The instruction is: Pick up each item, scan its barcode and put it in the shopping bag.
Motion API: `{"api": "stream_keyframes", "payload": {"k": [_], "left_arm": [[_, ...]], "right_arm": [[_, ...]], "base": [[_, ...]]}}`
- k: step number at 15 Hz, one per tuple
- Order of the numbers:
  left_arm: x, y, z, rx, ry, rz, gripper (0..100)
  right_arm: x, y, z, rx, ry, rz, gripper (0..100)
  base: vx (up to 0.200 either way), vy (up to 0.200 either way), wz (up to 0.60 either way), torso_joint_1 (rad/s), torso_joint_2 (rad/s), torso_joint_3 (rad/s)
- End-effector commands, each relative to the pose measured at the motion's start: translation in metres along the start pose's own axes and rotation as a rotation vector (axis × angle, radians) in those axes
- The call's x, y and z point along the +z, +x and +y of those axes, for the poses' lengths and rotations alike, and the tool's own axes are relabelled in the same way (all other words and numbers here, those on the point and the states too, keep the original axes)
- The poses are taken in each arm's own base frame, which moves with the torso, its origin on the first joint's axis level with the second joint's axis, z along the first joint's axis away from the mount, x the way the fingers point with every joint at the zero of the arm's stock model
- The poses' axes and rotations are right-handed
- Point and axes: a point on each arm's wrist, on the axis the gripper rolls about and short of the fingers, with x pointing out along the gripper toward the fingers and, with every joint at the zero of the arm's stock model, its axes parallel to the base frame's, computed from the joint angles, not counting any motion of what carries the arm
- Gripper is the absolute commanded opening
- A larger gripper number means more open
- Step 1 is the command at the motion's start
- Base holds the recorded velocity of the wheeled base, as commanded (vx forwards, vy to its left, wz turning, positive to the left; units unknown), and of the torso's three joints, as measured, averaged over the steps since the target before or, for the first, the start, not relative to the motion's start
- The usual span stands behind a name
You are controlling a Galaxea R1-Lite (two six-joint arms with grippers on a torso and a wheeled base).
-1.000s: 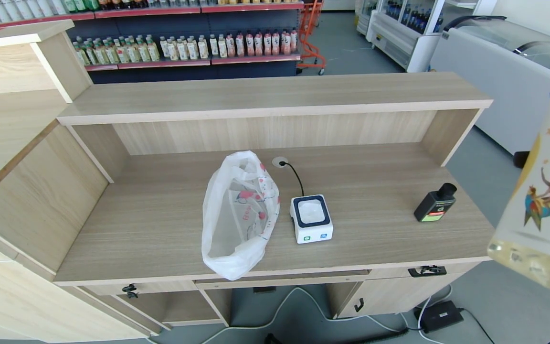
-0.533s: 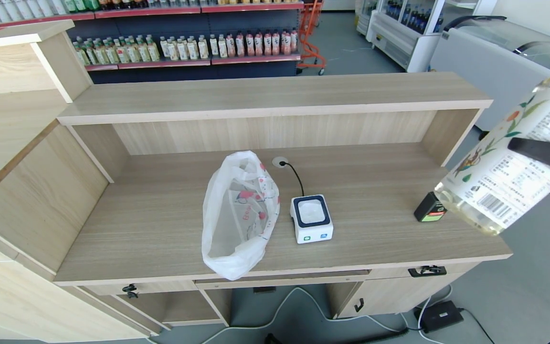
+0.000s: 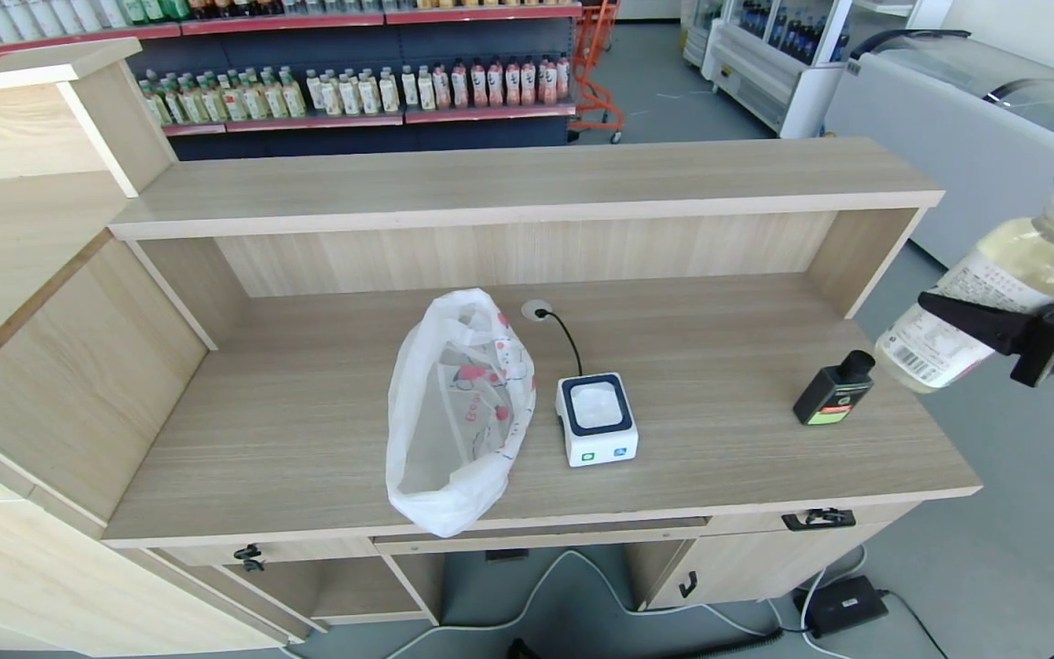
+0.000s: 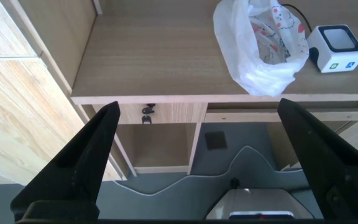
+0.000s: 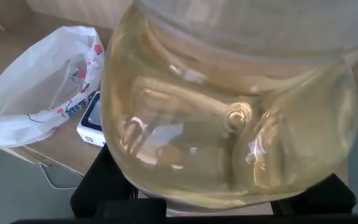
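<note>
Bottle [image 3: 984,293]: clear, pale yellow drink, white label with barcode. Far right of head frame at mid-height, in the air past the counter's right end. Tilted, cap to upper right, base to lower left. Right wrist view has its neck end close to the lens.
Right gripper [image 3: 971,320]: clamped on the bottle, one black finger lying across the label.
Left gripper [image 4: 194,165]: fingers spread wide, nothing between them, out in front of the counter's front edge.
Bag [image 3: 458,407]: white plastic with red and blue print, slumped on the counter, centre-left of head frame, mouth open. Just left of the scanner, not touching it.
Scanner [image 3: 596,418]: white box, dark-framed window facing up, centre of head frame. Black cable [image 3: 565,337] runs back to a hole in the counter.
Dark bottle [image 3: 833,392]: small, black cap, on the counter at right of frame, cap toward upper right. In the frame it sits just lower left of the held bottle's base.
Counter [image 3: 719,366]: light wood, raised shelf along the back.
</note>
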Motion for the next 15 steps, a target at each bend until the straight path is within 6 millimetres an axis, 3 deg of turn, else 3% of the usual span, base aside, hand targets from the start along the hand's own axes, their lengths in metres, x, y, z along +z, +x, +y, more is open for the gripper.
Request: {"api": "stream_keyframes", "payload": {"k": [1, 3, 10, 15], "left_arm": [[0.000, 0.000, 0.000, 0.000, 0.000, 0.000, 100], [0.000, 0.000, 0.000, 0.000, 0.000, 0.000, 100], [0.000, 0.000, 0.000, 0.000, 0.000, 0.000, 100], [0.000, 0.000, 0.000, -0.002, 0.000, 0.001, 100]], "right_arm": [[-0.011, 0.006, -0.011, -0.048, 0.001, 0.021, 0], [-0.018, 0.010, -0.014, -0.107, -0.042, 0.043, 0], [-0.017, 0.025, -0.018, -0.082, -0.202, 0.039, 0], [-0.030, 0.035, -0.018, -0.051, -0.325, 0.067, 0]], "base": [[0.000, 0.000, 0.00, 0.000, 0.00, 0.000], [0.000, 0.000, 0.00, 0.000, 0.00, 0.000], [0.000, 0.000, 0.00, 0.000, 0.00, 0.000], [0.000, 0.000, 0.00, 0.000, 0.00, 0.000]]}}
